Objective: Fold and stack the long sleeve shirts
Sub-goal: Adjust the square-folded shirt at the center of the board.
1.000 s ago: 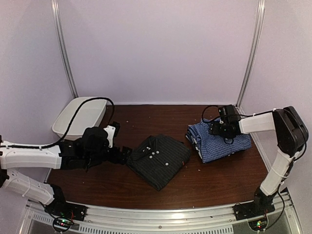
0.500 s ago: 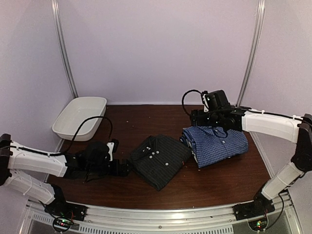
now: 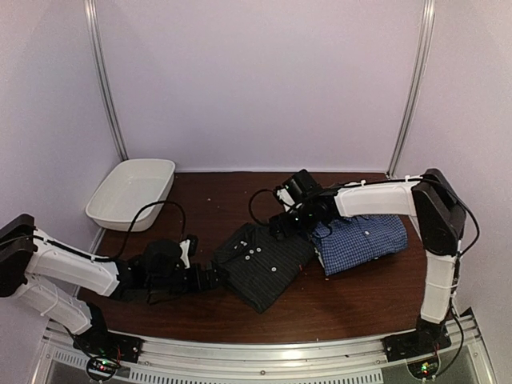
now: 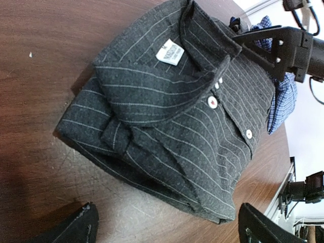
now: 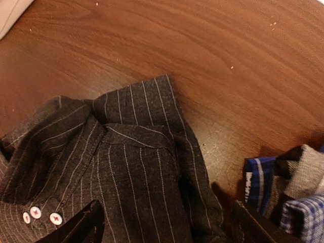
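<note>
L tool [image 3: 210, 277] spread, empty, folded black pinstripe shirt [image 3: 264, 260] on desk [image 3: 352, 300] just ahead; R tool [image 3: 282, 226] spread over that shirt's far edge, blue-check shirt [image 3: 360, 240] at its right.

Dark brown wood-grain table [image 3: 352, 300] in front of me carries three things: folded black pinstriped cloth shirt [image 3: 260, 260] at centre, folded blue-and-white check cloth shirt [image 3: 360, 244] just beside it on my right, white oval plastic tub [image 3: 128, 214] far-left, well apart from both.
</note>
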You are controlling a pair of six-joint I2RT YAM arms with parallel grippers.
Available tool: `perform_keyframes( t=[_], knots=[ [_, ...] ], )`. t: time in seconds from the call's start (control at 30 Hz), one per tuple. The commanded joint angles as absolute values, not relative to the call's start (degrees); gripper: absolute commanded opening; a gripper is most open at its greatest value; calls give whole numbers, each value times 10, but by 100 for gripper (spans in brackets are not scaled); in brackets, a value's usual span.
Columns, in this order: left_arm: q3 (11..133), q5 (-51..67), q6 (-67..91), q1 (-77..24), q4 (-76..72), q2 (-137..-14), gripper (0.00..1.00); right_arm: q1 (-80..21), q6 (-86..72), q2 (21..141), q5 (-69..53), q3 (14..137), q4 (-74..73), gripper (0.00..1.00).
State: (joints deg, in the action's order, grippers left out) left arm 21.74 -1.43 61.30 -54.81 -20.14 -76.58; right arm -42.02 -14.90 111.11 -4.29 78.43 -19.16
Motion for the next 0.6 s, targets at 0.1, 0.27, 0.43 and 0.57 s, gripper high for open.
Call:
perform_keyframes(
  t=[0.1, 0.27, 0.43, 0.57],
  knots=[
    [211, -5, 650, -553, -264, -795, 98, -419, -128, 1181, -83, 838, -238, 87],
    [204, -11, 658, -553, -260, -788, 98, -420, -143, 1168, -146, 791, -219, 85],
    [186, -29, 672, -554, -235, -749, 98, -424, -203, 1099, -166, 692, -170, 84],
    [179, -47, 675, -554, -182, -708, 98, -450, -267, 1034, -182, 609, -111, 84]
  ],
)
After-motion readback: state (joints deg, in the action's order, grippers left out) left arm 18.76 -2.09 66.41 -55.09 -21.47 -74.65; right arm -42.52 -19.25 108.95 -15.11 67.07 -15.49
